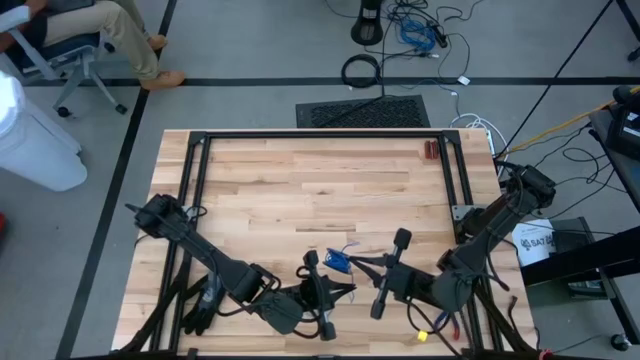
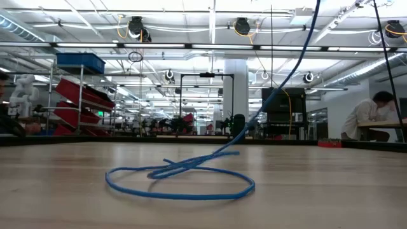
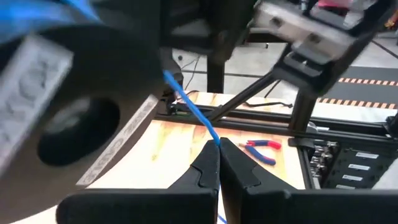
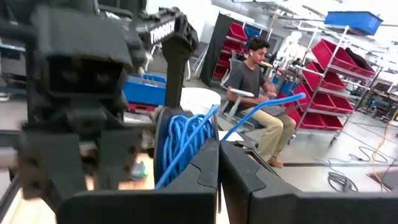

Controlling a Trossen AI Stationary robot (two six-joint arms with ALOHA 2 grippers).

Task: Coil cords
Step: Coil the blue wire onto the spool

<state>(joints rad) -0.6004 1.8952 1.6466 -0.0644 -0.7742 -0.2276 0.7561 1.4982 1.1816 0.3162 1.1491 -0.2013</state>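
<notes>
**Blue cord pinched between both my grippers**

I work over a pale wood-plank table [image 1: 300, 180] in a large hall, with red bin shelves [image 4: 348, 62] and a seated person [image 4: 258, 93] beyond. My left gripper [image 1: 325, 285] and right gripper [image 1: 385, 272] meet low in the high view, just right of centre, each with fingers clamped together on the cord [image 1: 340, 262]. In the low view a flat loop of it lies on the wood at lower centre, and a strand climbs slanting toward the upper right of the frame.
</notes>
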